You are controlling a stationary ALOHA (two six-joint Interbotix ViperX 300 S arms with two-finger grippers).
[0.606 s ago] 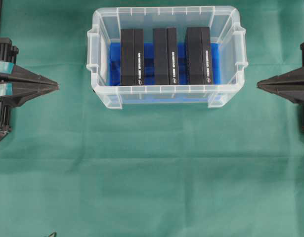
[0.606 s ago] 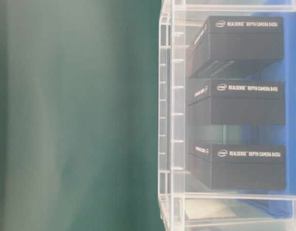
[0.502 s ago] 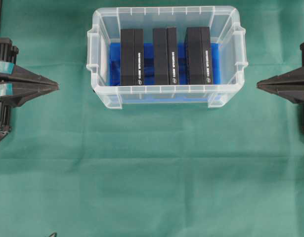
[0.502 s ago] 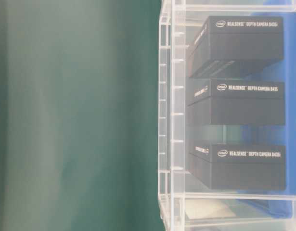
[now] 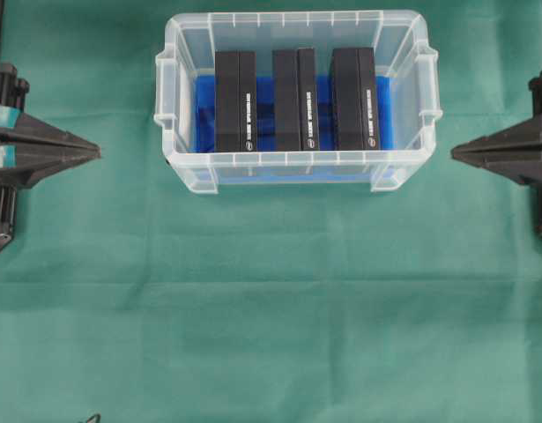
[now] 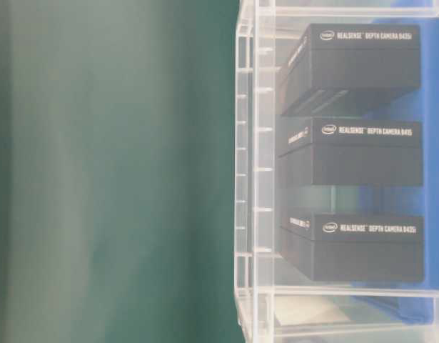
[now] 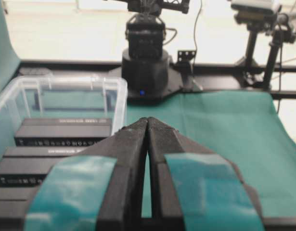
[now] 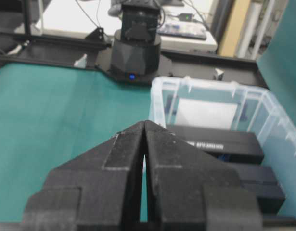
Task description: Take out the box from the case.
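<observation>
Overhead view, left to right: left gripper [image 5: 96,152] closed, empty, on green cloth [image 5: 271,308] beside the case [image 5: 169,106]. Three black boxes [image 5: 235,100] stand on edge inside. Right gripper [image 5: 456,152] closed, empty. Advice: open jaws first, descend vertically, straddle one box's narrow width, lift straight clear of rim.

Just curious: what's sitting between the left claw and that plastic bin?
Only bare green cloth separates the left gripper from the case, shown overhead.
</observation>
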